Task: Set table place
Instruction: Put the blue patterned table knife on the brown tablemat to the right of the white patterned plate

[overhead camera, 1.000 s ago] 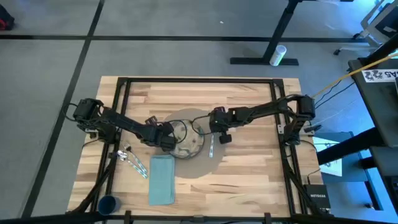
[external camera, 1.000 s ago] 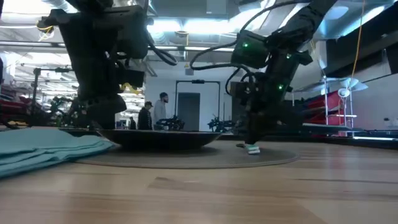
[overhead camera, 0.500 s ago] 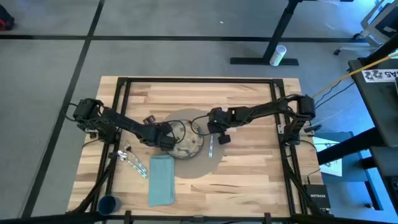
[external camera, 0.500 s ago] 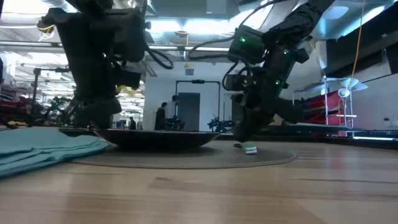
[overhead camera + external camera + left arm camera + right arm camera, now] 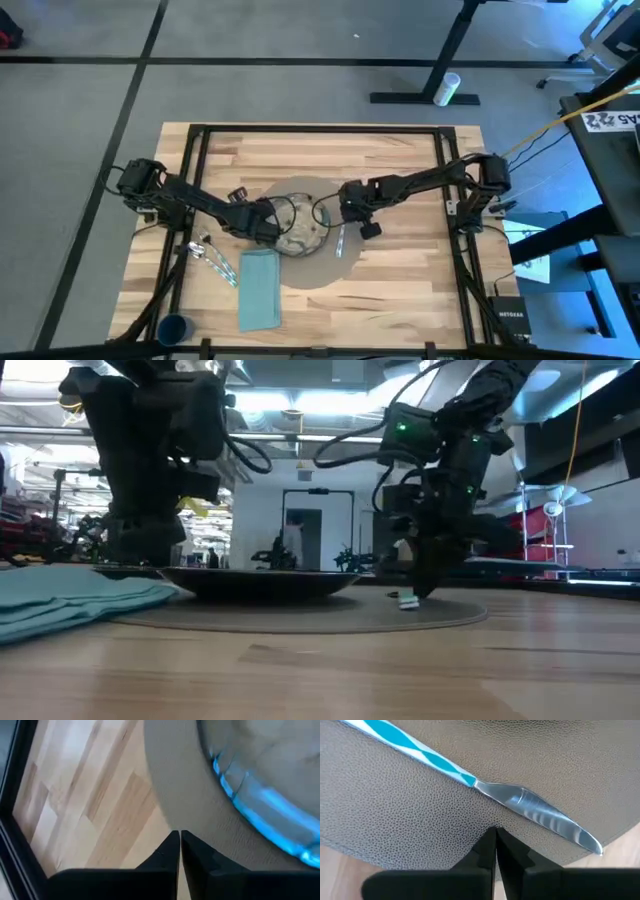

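Observation:
A round grey-brown placemat (image 5: pixel 312 268) lies on the table (image 5: pixel 400 290), and a speckled plate (image 5: pixel 300 236) sits on it. A knife (image 5: pixel 530 807) with a teal-and-white handle (image 5: pixel 420 752) lies flat on the mat right of the plate. My right gripper (image 5: pixel 495 832) is shut, tips pointing down just beside the knife's neck. My left gripper (image 5: pixel 179 840) is shut, tips low at the mat's left edge by the plate's rim (image 5: pixel 260 810). A teal napkin (image 5: pixel 260 288), a fork and spoon (image 5: pixel 215 262) and a dark-blue cup (image 5: pixel 175 327) lie at the near left. My left gripper's shut tips stand at the placemat's left edge (image 5: pixel 165 820), pointing down; whether they touch it I cannot tell. My right gripper's shut tips stand right at the placemat's surface (image 5: pixel 470 827) next to the knife's neck, apart from the knife; whether they touch the mat I cannot tell.
A black metal frame (image 5: pixel 320 128) runs around the tabletop. Bare wood lies right of the mat (image 5: pixel 410 260) and along the far side (image 5: pixel 320 155). In the low view the napkin (image 5: pixel 70 595) lies at the left and the knife's end (image 5: pixel 405 600) on the mat.
My right gripper, still shut, has swung a little toward the plate and then back toward the table's near right, staying low over the mat beside the knife. The knife, plate and mat have shifted slightly.

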Available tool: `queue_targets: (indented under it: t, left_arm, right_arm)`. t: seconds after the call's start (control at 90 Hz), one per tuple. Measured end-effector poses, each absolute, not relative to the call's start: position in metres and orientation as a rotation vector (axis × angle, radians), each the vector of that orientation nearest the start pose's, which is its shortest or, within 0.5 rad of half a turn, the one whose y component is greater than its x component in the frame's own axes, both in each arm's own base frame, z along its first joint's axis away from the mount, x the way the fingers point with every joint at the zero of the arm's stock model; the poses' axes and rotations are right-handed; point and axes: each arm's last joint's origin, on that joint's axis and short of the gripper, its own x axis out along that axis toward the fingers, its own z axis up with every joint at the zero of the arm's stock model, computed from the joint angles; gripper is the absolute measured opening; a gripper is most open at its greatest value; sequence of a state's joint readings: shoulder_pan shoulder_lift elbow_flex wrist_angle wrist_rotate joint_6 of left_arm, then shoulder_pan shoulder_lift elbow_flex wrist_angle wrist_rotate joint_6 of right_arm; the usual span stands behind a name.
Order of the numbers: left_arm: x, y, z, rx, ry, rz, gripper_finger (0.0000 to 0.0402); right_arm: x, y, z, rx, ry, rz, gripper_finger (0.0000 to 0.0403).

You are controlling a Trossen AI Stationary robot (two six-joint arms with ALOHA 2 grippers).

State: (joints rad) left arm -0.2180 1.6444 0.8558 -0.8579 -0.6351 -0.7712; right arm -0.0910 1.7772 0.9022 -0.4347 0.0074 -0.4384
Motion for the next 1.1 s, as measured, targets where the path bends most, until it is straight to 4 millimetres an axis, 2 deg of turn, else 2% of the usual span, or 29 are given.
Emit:
queue_targets:
  t: [0.189,0.367,0.589,0.789,1.1]
  left_arm:
    - [0.246,-0.037,0.145,0.067,1.245,0.841,0.0]
    - [0.245,-0.037,0.144,0.066,1.249,0.839,0.0]
    - [0.245,-0.037,0.144,0.068,1.252,0.839,0.0]
    - [0.246,-0.036,0.144,0.061,1.244,0.838,0.0]
    - [0.25,-0.037,0.144,0.036,1.213,0.83,0.0]
  right_arm:
    - [0.292,-0.027,0.111,-0.315,1.322,0.188,0.0]
    - [0.286,-0.027,0.115,-0.323,1.348,0.18,0.0]
    - [0.259,-0.027,0.126,-0.347,1.548,0.162,0.0]
    - [0.248,-0.026,0.142,-0.336,1.553,0.139,0.0]
    - [0.231,-0.02,0.19,-0.233,1.381,0.072,0.0]
